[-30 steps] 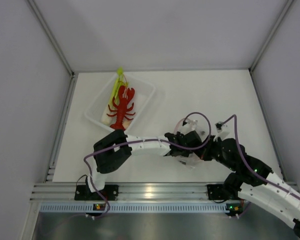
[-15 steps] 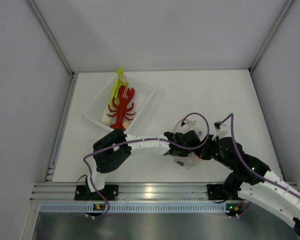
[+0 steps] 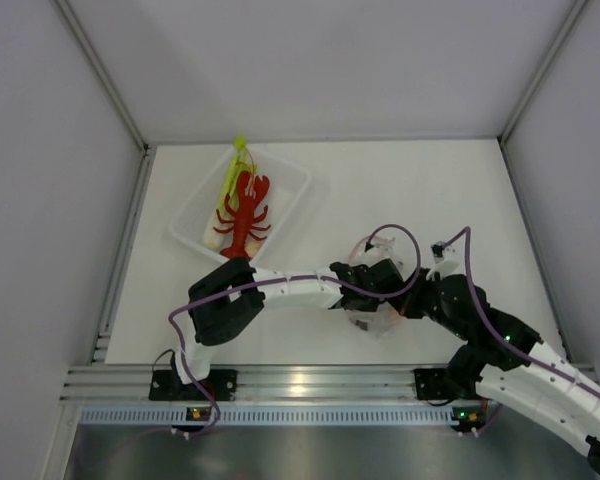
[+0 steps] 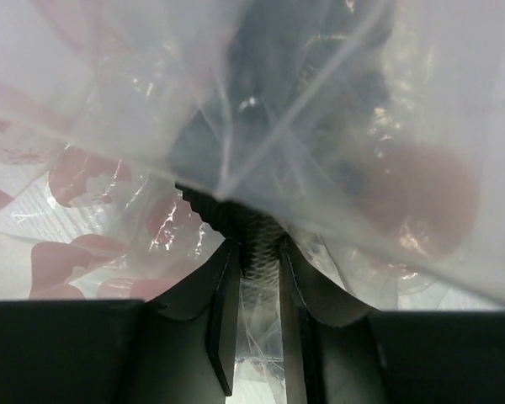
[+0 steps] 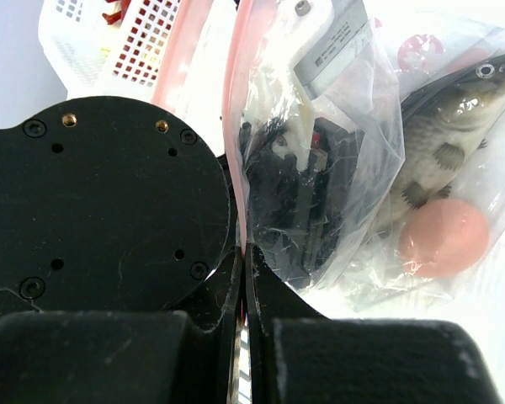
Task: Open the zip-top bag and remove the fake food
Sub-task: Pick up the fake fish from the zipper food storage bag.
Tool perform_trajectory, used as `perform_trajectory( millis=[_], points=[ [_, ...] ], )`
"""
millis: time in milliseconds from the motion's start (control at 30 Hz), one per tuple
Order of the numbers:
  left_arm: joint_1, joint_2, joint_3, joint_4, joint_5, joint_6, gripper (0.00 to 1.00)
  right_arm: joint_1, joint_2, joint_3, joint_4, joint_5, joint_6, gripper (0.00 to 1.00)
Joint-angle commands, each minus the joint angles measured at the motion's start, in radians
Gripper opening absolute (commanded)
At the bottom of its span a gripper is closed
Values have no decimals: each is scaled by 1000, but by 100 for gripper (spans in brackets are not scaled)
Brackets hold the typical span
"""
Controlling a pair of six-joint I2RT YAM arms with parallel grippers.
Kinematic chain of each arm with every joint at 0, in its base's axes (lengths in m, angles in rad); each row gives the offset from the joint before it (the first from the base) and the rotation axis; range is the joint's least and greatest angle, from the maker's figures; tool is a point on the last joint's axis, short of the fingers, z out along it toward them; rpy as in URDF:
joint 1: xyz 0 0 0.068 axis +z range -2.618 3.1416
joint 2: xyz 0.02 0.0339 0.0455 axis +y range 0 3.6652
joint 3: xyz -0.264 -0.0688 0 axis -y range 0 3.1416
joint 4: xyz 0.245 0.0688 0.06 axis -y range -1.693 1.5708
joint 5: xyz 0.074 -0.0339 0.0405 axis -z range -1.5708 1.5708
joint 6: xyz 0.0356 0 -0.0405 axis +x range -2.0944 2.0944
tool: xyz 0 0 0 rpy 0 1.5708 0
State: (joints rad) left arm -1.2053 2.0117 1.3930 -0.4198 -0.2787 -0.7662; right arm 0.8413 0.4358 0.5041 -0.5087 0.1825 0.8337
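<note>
The zip-top bag [image 3: 383, 322] lies between my two grippers at the table's near right. My left gripper [image 3: 368, 298] reaches inside it and is shut on the grey fish's scaly tail [image 4: 257, 229]. The fish [image 5: 450, 109] and the pinkish round piece [image 5: 443, 237] lie in the bag; the round piece also shows in the left wrist view [image 4: 421, 198]. My right gripper [image 5: 242, 252] is shut on the bag's pink zip strip [image 5: 234, 101], just right of the left gripper [image 3: 412, 305]. The red lobster [image 3: 245, 215] and the leek [image 3: 230, 180] lie in the tray.
The clear rectangular tray [image 3: 292, 178] stands at the far left of the table, apart from the bag. Purple cables loop over both wrists above the bag [image 3: 405, 232]. Grey walls close the table on three sides.
Both grippers and the bag have barely moved. My left gripper has closed; my right gripper stays shut.
</note>
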Motion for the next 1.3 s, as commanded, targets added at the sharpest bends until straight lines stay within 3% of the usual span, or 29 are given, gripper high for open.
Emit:
perform_trajectory(
  millis=[0, 33, 267, 700, 1133, 1267],
  points=[
    [-129, 65, -9, -83, -27, 18, 7, -2, 23, 30, 320, -6, -8, 0],
    [-129, 62, -9, -83, -31, 18, 0, -4, 24, 28, 320, -5, -8, 0],
    [-131, 1, -46, -83, -53, 13, 0, -4, 32, 48, 306, 5, -31, 0],
    [-148, -177, -172, -11, -85, 24, 0, -4, 156, 217, 184, 144, -264, 0],
    [-146, -344, -265, 27, -189, 24, 0, -4, 280, 307, 161, 74, -398, 0],
    [-146, -404, -278, 33, -231, 67, 0, -4, 357, 336, 130, -18, -432, 0]
  ],
)
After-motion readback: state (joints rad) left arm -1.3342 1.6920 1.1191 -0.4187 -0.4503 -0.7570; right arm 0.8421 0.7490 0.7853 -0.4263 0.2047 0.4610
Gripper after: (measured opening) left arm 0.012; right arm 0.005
